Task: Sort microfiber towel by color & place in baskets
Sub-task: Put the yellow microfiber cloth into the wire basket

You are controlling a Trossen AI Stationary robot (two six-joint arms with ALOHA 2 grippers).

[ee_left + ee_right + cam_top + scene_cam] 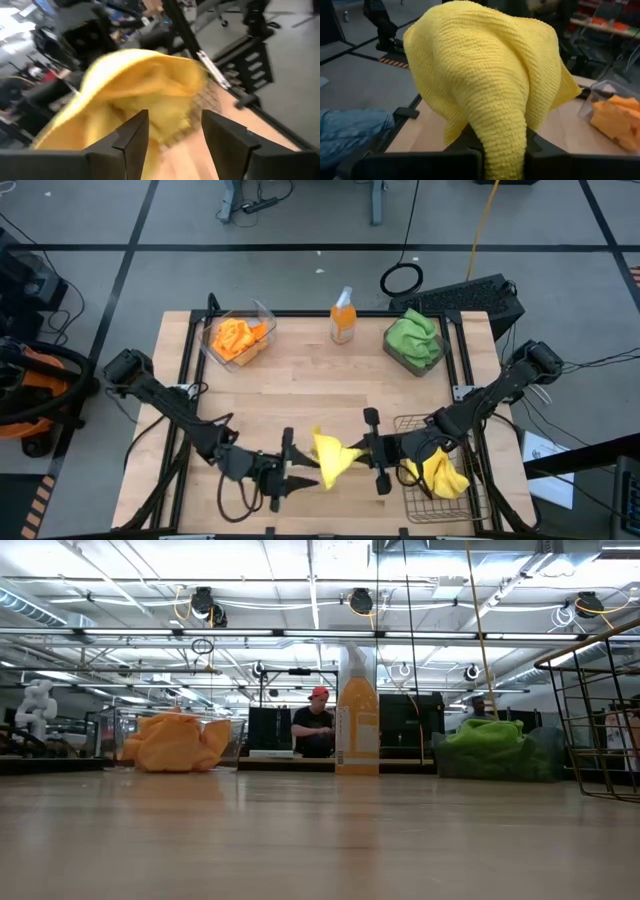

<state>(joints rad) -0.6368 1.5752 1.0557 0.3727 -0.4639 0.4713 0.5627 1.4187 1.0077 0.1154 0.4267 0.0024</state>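
A yellow towel (330,456) hangs in the air between my two grippers near the table's front edge. My right gripper (358,452) comes from the right and is shut on it (505,150). From the left, my left gripper (308,474) stands open right at the towel's other end; in its wrist view the towel (140,85) fills the space just past the fingers (172,135). Another yellow towel (442,475) lies in the wire mesh basket (412,498). Orange towels (237,337) fill the clear basket (262,315). Green towels (414,335) fill the dark basket (400,358). My left gripper has its open fingers (134,137) close beside the yellow towel's near end; I cannot tell whether they touch it. My right gripper pinches a bunched fold of the yellow towel (504,131) between its two fingers, coming about level from the table's right. The towel bulges out past the fingertips and droops, clear of the table.
An orange spray bottle (343,316) stands at the far middle, between the clear and dark baskets. The wire basket's frame (590,720) rises at the right. A black frame (188,370) borders the table. A person (316,725) sits in the room beyond.
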